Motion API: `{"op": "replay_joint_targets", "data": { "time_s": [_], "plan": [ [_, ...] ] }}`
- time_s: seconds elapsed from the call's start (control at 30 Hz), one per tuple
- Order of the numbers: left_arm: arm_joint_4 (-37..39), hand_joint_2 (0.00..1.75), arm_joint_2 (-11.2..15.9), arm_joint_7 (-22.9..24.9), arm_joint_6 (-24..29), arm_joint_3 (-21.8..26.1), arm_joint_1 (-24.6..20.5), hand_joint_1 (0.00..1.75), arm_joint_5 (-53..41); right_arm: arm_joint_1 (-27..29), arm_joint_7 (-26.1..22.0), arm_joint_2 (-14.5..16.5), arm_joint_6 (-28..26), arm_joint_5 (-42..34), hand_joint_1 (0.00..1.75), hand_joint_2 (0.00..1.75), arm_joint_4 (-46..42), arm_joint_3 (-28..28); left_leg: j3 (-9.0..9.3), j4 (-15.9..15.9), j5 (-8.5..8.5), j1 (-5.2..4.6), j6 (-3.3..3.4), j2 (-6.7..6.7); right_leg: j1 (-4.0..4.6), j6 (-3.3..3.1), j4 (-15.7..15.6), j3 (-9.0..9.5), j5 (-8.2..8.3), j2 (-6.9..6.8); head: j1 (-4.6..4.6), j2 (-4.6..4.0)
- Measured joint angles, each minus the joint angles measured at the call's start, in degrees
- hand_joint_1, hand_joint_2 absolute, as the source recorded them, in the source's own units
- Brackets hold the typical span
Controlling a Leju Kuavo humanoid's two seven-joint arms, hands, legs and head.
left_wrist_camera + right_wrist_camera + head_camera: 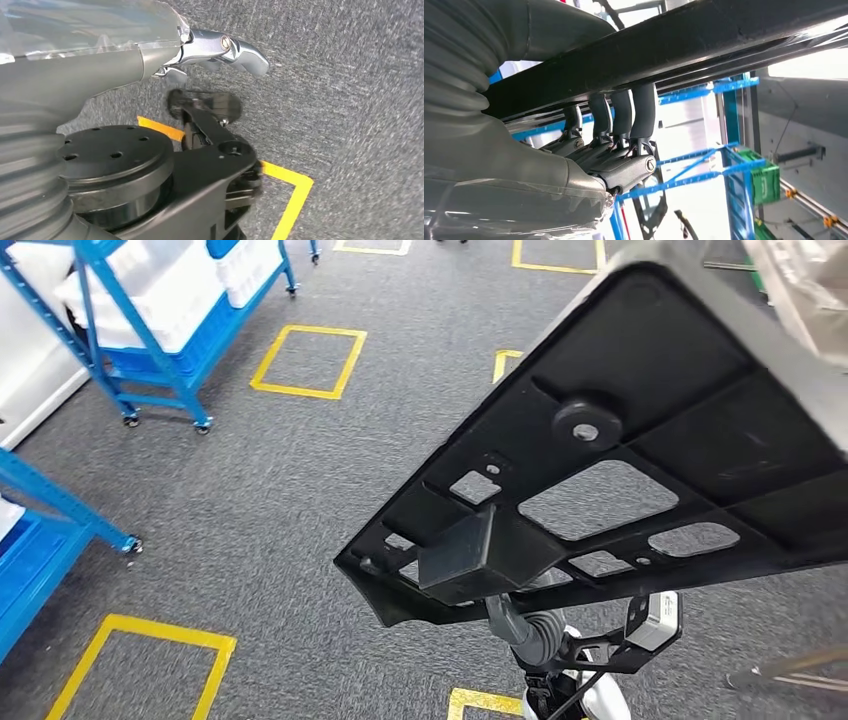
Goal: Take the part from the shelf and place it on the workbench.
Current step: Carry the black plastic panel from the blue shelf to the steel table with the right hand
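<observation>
You've got the black part [640, 470] up in the air in front of the robot, over grey carpet [280, 500] w/ yellow floor squares [308, 361]; it's a flat, cut-out plate. Right hand [609, 135] grips it: dark fingers [643, 110] press flat against the part's edge. Left hand [220, 50] hangs over the carpet, fingers curled in, nothing in them. Blue shelf cart [150, 330] w/ white bins sits far left, well apart from the part.
</observation>
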Motion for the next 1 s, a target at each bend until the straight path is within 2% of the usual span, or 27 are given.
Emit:
{"op": "replay_joint_targets", "data": {
  "time_s": [0.07, 0.1, 0.13, 0.2, 0.23, 0.27, 0.33, 0.37, 0.4, 0.43, 0.47, 0.5, 0.57, 0.63, 0.7, 0.73, 0.77, 0.83, 0.87, 0.9, 0.93, 0.97, 1.0],
  "plan": [
    [0.0, 1.75, 0.1, 0.6, 0.4, -0.1, 0.0, 0.00, 0.0, 0.1, -0.3, 0.0, 0.3, 0.0, 1.75, 1.75, 0.2, -0.1, 3.09, -7.1, 2.79, -0.05, 0.47, -2.41, -0.09, 0.23, 0.0, -0.01, 0.08, 1.25, 0.03, 0.00],
    [0.0, 1.75, 0.1, 1.0, 0.6, -0.2, 0.1, 0.00, 0.0, 0.1, -0.5, 0.0, 0.4, 0.0, 1.75, 1.75, 0.4, -0.2, 3.83, -8.8, 3.10, -0.12, 0.57, -3.32, -0.24, 0.47, 0.0, -0.19, 0.18, 1.77, 0.03, 0.00],
    [0.0, 1.75, 0.1, 1.2, 0.7, -0.3, 0.1, 0.00, 0.0, 0.3, -0.7, 0.0, 0.5, 0.0, 1.75, 1.75, 0.5, -0.2, 4.05, -9.3, 2.90, -0.22, 0.60, -3.78, -0.42, 0.79, 0.0, -0.44, 0.33, 2.24, 0.02, 0.00],
    [0.0, 1.75, 0.1, 1.6, 0.9, -0.4, 0.1, 0.00, 0.1, 0.5, -0.8, 0.0, 0.6, 0.1, 1.75, 1.75, 0.9, -0.3, 4.26, -10.0, 3.25, -0.24, 0.97, -2.83, -0.63, 1.54, -0.2, -0.76, 0.58, 3.03, 0.00, 0.00],
    [0.0, 1.75, 0.0, 1.7, 1.1, -0.4, 0.1, 0.00, 0.2, 0.6, -0.8, 0.0, 0.6, 0.1, 1.75, 1.75, 1.1, -0.4, 4.43, -10.5, 3.54, -0.17, 1.29, -2.21, -0.55, 1.85, 0.1, -0.98, 0.32, 2.28, 0.03, 0.00],
    [0.0, 1.75, 0.0, 1.8, 1.3, -0.4, 0.1, 0.00, 0.2, 0.5, -0.8, 0.0, 0.6, 0.1, 1.75, 1.75, 1.3, -0.5, 4.60, -11.0, 3.85, -0.09, 1.68, -1.45, -0.43, 2.11, 1.3, -1.60, -0.53, 0.86, 0.09, 0.00],
    [0.0, 1.75, -0.1, 2.0, 1.6, -0.4, 0.3, 0.00, 0.3, 0.3, -0.9, -0.1, 0.6, 0.1, 1.75, 1.75, 1.9, -0.6, 4.77, -11.5, 4.11, -0.22, 2.18, 0.06, -0.36, 2.48, 7.1, -4.40, -3.88, -2.77, 0.21, 0.00],
    [0.0, 1.75, -0.1, 2.1, 1.6, -0.4, 0.5, 0.00, 0.3, 0.3, -1.0, -0.1, 0.6, 0.2, 1.75, 1.75, 2.3, -0.7, 4.74, -11.5, 4.08, -0.34, 2.31, 0.89, -0.49, 2.68, 10.9, -6.30, -5.64, -3.72, 0.25, 0.00],
    [0.0, 1.75, -0.1, 2.3, 1.6, -0.5, 0.6, 0.00, 0.3, 0.3, -1.3, -0.1, 0.6, 0.4, 1.75, 1.75, 2.6, -0.7, 4.71, -11.5, 4.03, -0.43, 2.33, 1.68, -0.65, 2.86, 14.0, -7.76, -6.66, -4.13, 0.25, 0.00],
    [0.0, 1.75, -0.2, 2.4, 1.6, -0.5, 0.7, 0.00, 0.2, 0.4, -1.6, -0.2, 0.5, 0.6, 1.75, 1.75, 2.9, -0.7, 4.70, -11.4, 3.94, -0.47, 2.34, 2.47, -0.79, 3.03, 15.2, -8.33, -6.63, -4.35, 0.25, 0.00],
    [0.0, 1.75, -0.3, 2.6, 1.6, -0.6, 0.7, 0.00, 0.2, 0.4, -1.8, -0.3, 0.3, 1.0, 1.75, 1.75, 3.2, -0.8, 4.72, -11.3, 3.84, -0.46, 2.28, 3.19, -0.90, 3.16, 14.2, -7.72, -5.55, -4.56, 0.26, 0.00],
    [0.0, 1.75, -0.4, 2.8, 1.6, -0.7, 0.7, 0.00, 0.0, 0.5, -1.9, -0.4, -0.1, 1.3, 1.75, 1.75, 3.4, -0.8, 4.76, -11.2, 3.70, -0.44, 2.17, 3.80, -0.97, 3.23, 11.2, -6.04, -3.81, -4.96, 0.26, 0.00],
    [0.0, 1.75, -0.7, 3.0, 1.3, -0.9, 0.6, 0.00, -0.1, 0.4, -1.3, -0.5, -1.1, 1.9, 1.75, 1.75, 3.4, -0.8, 4.88, -10.7, 3.22, -0.58, 1.71, 4.87, -0.77, 3.04, 3.3, -1.79, -1.02, -7.31, 0.25, 0.00],
    [0.0, 1.75, -1.1, 2.9, 1.0, -1.0, 0.5, 0.00, -0.1, 0.4, -0.2, -0.6, -2.0, 2.2, 1.75, 1.75, 2.9, -0.8, 4.95, -10.3, 2.79, -0.84, 1.10, 5.74, -0.41, 2.47, -0.3, 0.05, -0.36, -8.62, 0.20, 0.00],
    [0.0, 1.75, -1.6, 2.3, 0.6, -1.0, 0.3, 0.00, 0.0, 0.5, 0.6, -0.9, -2.3, 2.2, 1.75, 1.75, 2.2, -0.8, 5.10, -10.3, 2.56, -0.89, 0.56, 6.54, -0.29, 1.86, -0.4, -0.08, -0.25, -7.52, 0.18, 0.00],
    [-0.1, 1.75, -1.9, 1.8, 0.5, -1.0, 0.1, 0.00, 0.0, 0.5, 0.8, -1.2, -2.3, 2.1, 1.75, 1.75, 2.0, -0.8, 5.13, -10.0, 2.25, -0.77, 0.24, 6.17, -0.36, 1.58, -0.6, -0.07, -0.13, -6.96, 0.18, 0.00],
    [-0.1, 1.75, -2.1, 1.4, 0.4, -1.0, -0.2, 0.00, 0.1, 0.4, 0.9, -1.4, -2.2, 2.0, 1.75, 1.75, 1.8, -0.8, 4.81, -9.0, 1.40, -0.61, -0.05, 5.11, -0.46, 1.25, -0.7, -0.03, 0.01, -6.39, 0.18, 0.00],
    [-0.2, 1.75, -2.6, 0.5, 0.1, -1.0, -0.7, 0.00, 0.0, 0.2, 1.0, -1.7, -2.0, 1.4, 1.75, 1.75, 1.7, -0.6, 2.53, -3.5, -1.92, -0.31, -0.48, 2.26, -0.65, 0.69, -0.9, 0.02, 0.23, -5.22, 0.14, 0.00],
    [-0.2, 1.75, -2.7, 0.1, 0.0, -1.1, -0.9, 0.00, -0.3, 0.2, 0.9, -1.9, -1.9, 1.1, 1.75, 1.75, 1.8, -0.4, 0.67, 0.5, -3.86, -0.26, -0.55, 1.42, -0.63, 0.53, -0.8, -0.02, 0.27, -4.58, 0.13, 0.00],
    [-0.2, 1.75, -2.9, -0.3, -0.2, -1.2, -1.0, 0.00, -0.6, 0.1, 0.8, -2.1, -2.0, 0.6, 1.75, 1.75, 1.8, -0.2, -1.10, 4.2, -5.18, -0.24, -0.60, 1.13, -0.57, 0.47, -0.8, -0.05, 0.29, -3.84, 0.11, 0.00],
    [-0.2, 1.75, -3.0, -0.7, -0.2, -1.3, -1.1, 0.00, -0.9, 0.1, 0.6, -2.3, -2.2, 0.0, 1.75, 1.75, 2.0, 0.1, -2.25, 6.4, -5.46, -0.23, -0.60, 1.02, -0.52, 0.45, -0.7, -0.06, 0.30, -3.05, 0.12, 0.00],
    [-0.2, 1.75, -3.1, -1.0, -0.3, -1.4, -1.3, 0.00, -1.2, 0.0, 0.5, -2.5, -2.4, -0.7, 1.75, 1.75, 2.2, 0.3, -2.42, 6.4, -4.56, -0.21, -0.54, 0.97, -0.49, 0.46, -0.6, -0.06, 0.30, -2.25, 0.12, 0.00],
    [-0.2, 1.75, -3.1, -1.1, -0.1, -1.4, -1.5, 0.00, -1.4, -0.2, 0.4, -2.7, -2.6, -1.5, 1.75, 1.75, 2.4, 0.6, -1.54, 4.1, -2.68, -0.17, -0.43, 0.77, -0.49, 0.47, -0.5, -0.04, 0.29, -1.44, 0.12, 0.00]
  ]
}}
